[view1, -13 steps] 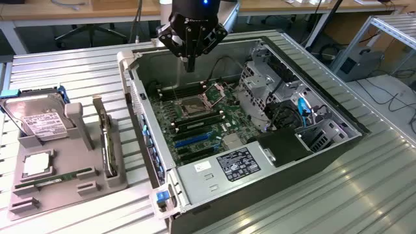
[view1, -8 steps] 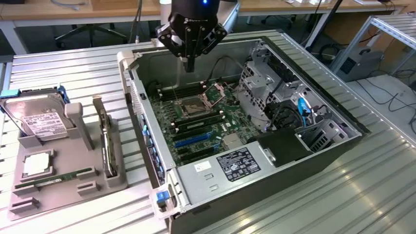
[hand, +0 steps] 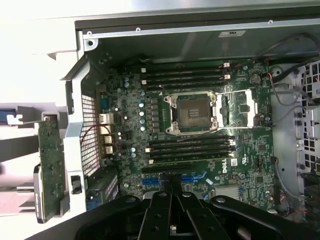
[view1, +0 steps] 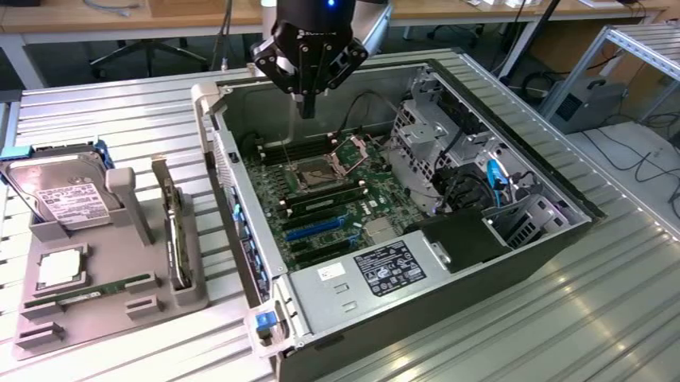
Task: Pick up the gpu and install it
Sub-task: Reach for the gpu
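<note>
Outside the case (view1: pixel 318 294), the gpu (view1: pixel 177 239) stands well apart from the gripper (view1: pixel 308 110).

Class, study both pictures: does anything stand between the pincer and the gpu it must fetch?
The open case's slotted wall lies between them: the shut pincer hangs over the motherboard, the gpu stands upright in the grey holder just outside that wall. Above the wall, nothing visible blocks the way.
</note>
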Robot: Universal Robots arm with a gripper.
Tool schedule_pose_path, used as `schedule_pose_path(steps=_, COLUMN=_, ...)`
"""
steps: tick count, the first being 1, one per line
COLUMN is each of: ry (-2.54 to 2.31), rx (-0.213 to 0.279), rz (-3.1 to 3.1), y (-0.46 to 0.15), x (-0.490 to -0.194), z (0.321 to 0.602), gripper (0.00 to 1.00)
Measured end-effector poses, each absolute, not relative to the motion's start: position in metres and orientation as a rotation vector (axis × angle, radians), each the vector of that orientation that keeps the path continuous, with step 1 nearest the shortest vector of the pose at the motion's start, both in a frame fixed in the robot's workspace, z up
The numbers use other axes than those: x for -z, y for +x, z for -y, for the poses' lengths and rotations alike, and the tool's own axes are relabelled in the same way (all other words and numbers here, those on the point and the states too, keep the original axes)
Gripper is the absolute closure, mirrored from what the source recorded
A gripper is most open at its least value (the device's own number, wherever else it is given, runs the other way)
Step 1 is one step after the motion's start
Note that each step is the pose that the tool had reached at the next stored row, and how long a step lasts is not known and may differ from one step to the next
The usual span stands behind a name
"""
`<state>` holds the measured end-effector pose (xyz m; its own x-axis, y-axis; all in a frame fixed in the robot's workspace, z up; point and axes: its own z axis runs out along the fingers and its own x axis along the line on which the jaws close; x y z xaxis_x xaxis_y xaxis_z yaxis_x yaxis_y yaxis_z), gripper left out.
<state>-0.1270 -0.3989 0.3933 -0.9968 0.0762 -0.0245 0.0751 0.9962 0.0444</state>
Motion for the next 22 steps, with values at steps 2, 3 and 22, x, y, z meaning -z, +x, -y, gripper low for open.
schedule_pose_path(steps=2, ry=0.118, rx=-0.068, rz=-3.112, y=-0.1278, x=-0.3933, z=0.3989, gripper=0.89)
schedule_pose_path(steps=3, ry=0.118, rx=-0.068, rz=-3.112, y=-0.1283, x=-0.3933, z=0.3989, gripper=0.89)
schedule_pose_path(steps=22, ry=0.118, rx=-0.068, rz=-3.112, y=-0.1334, x=-0.3933, z=0.3989, gripper=0.89)
